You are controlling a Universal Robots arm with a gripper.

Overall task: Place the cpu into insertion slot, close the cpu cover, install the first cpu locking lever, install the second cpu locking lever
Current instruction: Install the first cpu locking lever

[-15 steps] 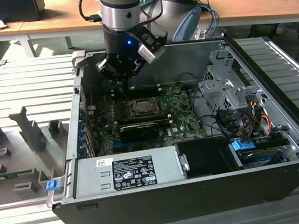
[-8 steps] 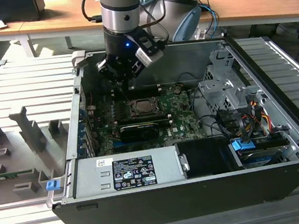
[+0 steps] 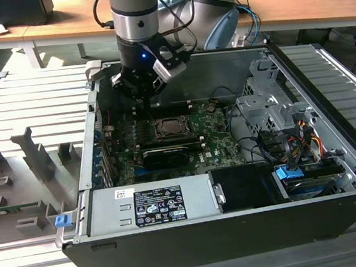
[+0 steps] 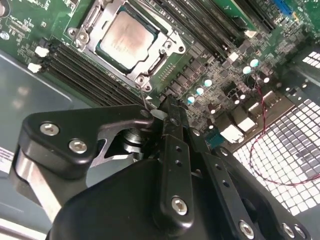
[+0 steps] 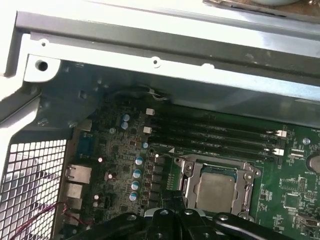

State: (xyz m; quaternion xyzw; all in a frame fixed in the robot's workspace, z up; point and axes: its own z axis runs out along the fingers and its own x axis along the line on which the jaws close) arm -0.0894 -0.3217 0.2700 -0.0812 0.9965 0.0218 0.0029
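Wooden desks are running along the back of the room, and a grey slatted bench is carrying an open black computer case point(image 3: 338, 206). Inside it, the cpu point(image 4: 126, 40) is sitting flat in the insertion slot point(image 5: 186, 189), its matte silvery top showing through the cut-out of the cpu cover point(image 4: 167, 34), a thin stamped metal frame that appears to be lying down over the chip. So placing and covering look done, and the work seems to be at the locking levers. A thin wire lever tip point(image 4: 145, 100) is standing just beyond the socket's corner, right by the gripper point(image 4: 167, 112), whose black fingers are pressed together with almost no gap and nothing visibly between them. Catching so slim and springy a rod calls for fine aim. Around the socket, long black memory slots point(image 5: 215, 134) and small capped cylinders are crowding the green circuit board point(image 3: 219, 132).
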